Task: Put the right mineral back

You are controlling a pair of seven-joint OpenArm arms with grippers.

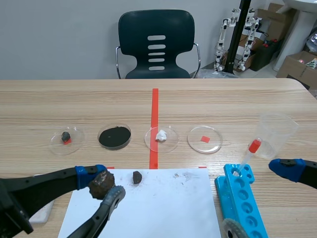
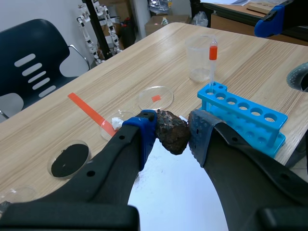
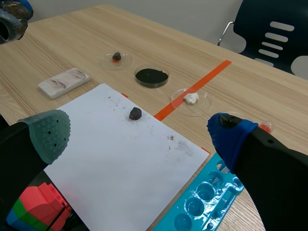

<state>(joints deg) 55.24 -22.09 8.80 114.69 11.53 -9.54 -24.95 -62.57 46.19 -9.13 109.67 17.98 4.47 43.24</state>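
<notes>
My left gripper [image 1: 103,187] is shut on a rough dark brown mineral [image 1: 101,184], held above the near left corner of the white paper sheet [image 1: 158,208]; in the left wrist view the mineral [image 2: 172,130] sits pinched between the pads. A smaller black mineral [image 1: 137,177] lies on the sheet's far edge, also seen from the right wrist [image 3: 135,113]. Four petri dishes line up beyond: one with a small dark stone [image 1: 66,136], one of black powder [image 1: 114,137], one with a white lump [image 1: 161,136], one with only a red tag [image 1: 204,139]. My right gripper [image 3: 144,137] is open at the table's right.
A blue test-tube rack [image 1: 242,198] lies right of the sheet, with a red-capped dropper [image 1: 249,153] standing in it. A clear plastic cup [image 1: 275,135] stands behind it. A white streak plate [image 3: 64,82] lies left of the sheet. A dark chair [image 1: 156,44] faces the far edge.
</notes>
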